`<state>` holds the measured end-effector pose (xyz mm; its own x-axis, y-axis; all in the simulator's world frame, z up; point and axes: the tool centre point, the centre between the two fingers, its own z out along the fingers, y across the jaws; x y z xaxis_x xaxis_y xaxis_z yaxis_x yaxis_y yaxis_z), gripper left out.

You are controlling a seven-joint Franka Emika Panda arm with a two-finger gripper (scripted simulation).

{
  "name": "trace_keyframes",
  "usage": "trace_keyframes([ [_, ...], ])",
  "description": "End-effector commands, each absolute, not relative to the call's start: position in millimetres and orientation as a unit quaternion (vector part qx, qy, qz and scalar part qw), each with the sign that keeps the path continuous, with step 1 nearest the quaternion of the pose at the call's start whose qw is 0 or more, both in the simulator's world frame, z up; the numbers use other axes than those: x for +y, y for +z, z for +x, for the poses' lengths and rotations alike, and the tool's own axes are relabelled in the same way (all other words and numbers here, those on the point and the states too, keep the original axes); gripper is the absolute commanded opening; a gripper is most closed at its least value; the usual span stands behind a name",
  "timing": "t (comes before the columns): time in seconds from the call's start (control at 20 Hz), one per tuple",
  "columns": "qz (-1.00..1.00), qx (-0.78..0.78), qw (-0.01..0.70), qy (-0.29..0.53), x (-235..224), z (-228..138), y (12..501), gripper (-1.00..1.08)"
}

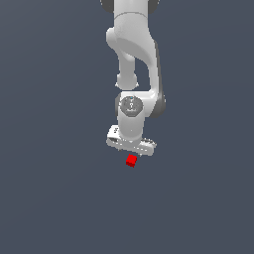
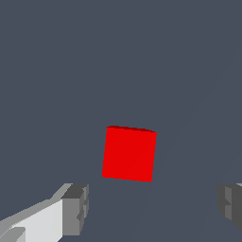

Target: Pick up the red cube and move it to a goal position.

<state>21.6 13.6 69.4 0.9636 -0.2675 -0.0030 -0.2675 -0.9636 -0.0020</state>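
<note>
The small red cube (image 1: 131, 160) lies on the dark grey floor just below the white gripper body in the exterior view. In the wrist view the red cube (image 2: 129, 153) shows its flat top face, slightly turned, ahead of the gap between the two fingers. My gripper (image 2: 151, 208) is open and empty. One grey fingertip (image 2: 76, 209) and the other grey fingertip (image 2: 230, 205) stand wide apart, much wider than the cube. The cube is not between them and nothing touches it. In the exterior view the fingers are hidden behind the gripper body (image 1: 131, 141).
The white arm (image 1: 134, 59) reaches down from the top of the exterior view. The plain dark grey floor (image 1: 54, 198) spreads all around the cube. No goal marker shows.
</note>
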Motion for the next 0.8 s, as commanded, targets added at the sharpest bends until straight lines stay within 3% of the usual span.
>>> trace_keyframes([
  [0.0,-0.988,0.152,0.001,0.000,17,28,53,1.00],
  [0.65,-0.982,0.188,0.000,0.000,22,43,20,1.00],
  [0.7,-0.982,0.188,0.000,0.000,22,43,20,-1.00],
  [0.75,-0.982,0.188,0.000,0.000,22,43,20,-1.00],
])
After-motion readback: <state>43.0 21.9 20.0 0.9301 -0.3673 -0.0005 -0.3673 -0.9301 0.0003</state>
